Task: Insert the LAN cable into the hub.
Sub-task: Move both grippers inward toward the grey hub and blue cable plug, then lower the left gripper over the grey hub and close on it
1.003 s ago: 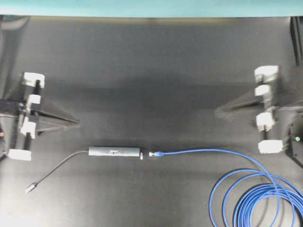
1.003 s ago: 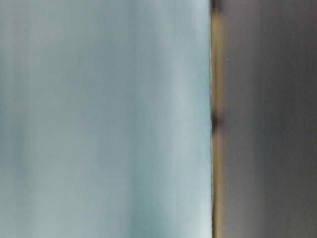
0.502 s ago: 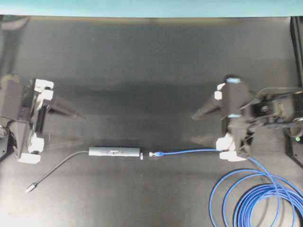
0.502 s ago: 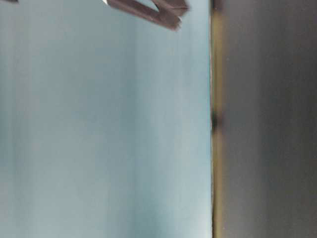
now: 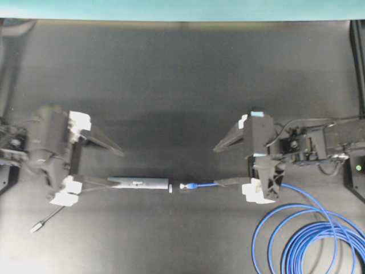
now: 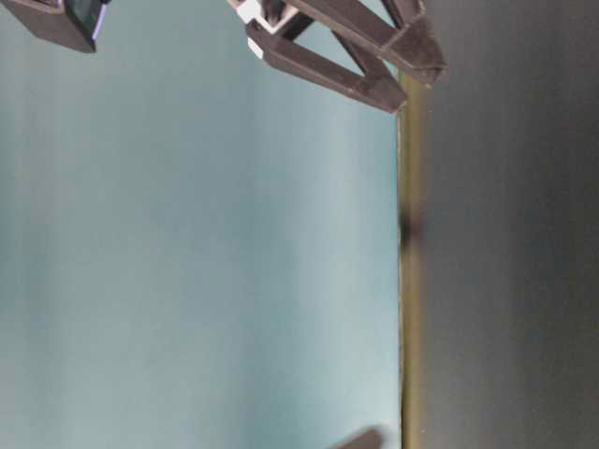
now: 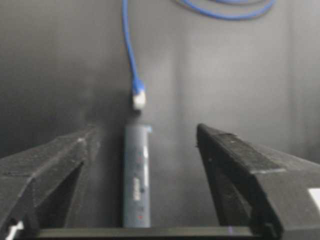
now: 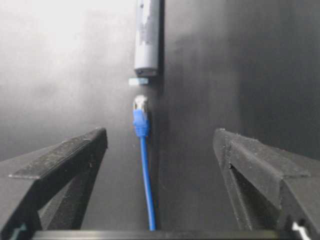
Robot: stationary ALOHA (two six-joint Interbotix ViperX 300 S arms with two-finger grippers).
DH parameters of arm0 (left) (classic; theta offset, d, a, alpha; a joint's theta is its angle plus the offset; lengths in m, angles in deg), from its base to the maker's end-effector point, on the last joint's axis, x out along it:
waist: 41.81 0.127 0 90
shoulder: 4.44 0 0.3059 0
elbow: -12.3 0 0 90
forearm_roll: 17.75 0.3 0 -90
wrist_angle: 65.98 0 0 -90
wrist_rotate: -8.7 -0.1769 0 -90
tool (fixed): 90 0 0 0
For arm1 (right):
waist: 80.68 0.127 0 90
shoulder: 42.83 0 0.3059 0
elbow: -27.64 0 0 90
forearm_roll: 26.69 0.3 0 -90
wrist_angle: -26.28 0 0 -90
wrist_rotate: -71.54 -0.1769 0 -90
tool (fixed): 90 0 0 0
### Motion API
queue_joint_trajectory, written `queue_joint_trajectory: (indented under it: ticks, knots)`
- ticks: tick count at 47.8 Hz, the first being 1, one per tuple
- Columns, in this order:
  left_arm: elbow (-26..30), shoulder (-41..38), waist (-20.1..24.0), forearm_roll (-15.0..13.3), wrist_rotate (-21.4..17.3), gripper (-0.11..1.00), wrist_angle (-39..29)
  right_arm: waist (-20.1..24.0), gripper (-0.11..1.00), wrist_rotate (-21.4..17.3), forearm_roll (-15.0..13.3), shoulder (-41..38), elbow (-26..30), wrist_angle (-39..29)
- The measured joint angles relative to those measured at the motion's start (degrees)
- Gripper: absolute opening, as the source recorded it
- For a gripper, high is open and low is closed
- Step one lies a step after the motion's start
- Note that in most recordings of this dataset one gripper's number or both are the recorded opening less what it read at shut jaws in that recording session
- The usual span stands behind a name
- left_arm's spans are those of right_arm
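Plug of LAN cable just beside hub, apart.

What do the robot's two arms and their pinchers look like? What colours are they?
Both arms are black. The left gripper has two long black fingers shaped like pointed wedges, with white blocks where they join the arm. The right gripper matches it, with black wedge fingers, white blocks and a small blue patch on top. Thin black wires loop over the right arm's wrist.
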Motion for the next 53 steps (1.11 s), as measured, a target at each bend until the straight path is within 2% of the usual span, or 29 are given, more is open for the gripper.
queue_joint_trajectory:
  ticks: [7,22,36,53]
  knots:
    - [-2.0,-7.6,0.1,0.0,1.7,0.76,8.2,0.2,0.83,-0.1,0.2,-0.1,0.0,0.4]
    - [-2.1,-20.7,0.4,0.0,1.8,0.75,22.9,0.4,0.83,-0.1,1.7,-0.2,0.0,0.5]
    - [0.4,-29.4,0.1,0.1,1.8,0.75,27.9,0.4,0.83,-0.1,3.3,-0.3,0.0,1.1]
    - [1.4,-33.7,-1.3,0.1,1.9,0.75,28.3,0.4,0.83,-0.1,4.7,-0.3,0.0,1.3]
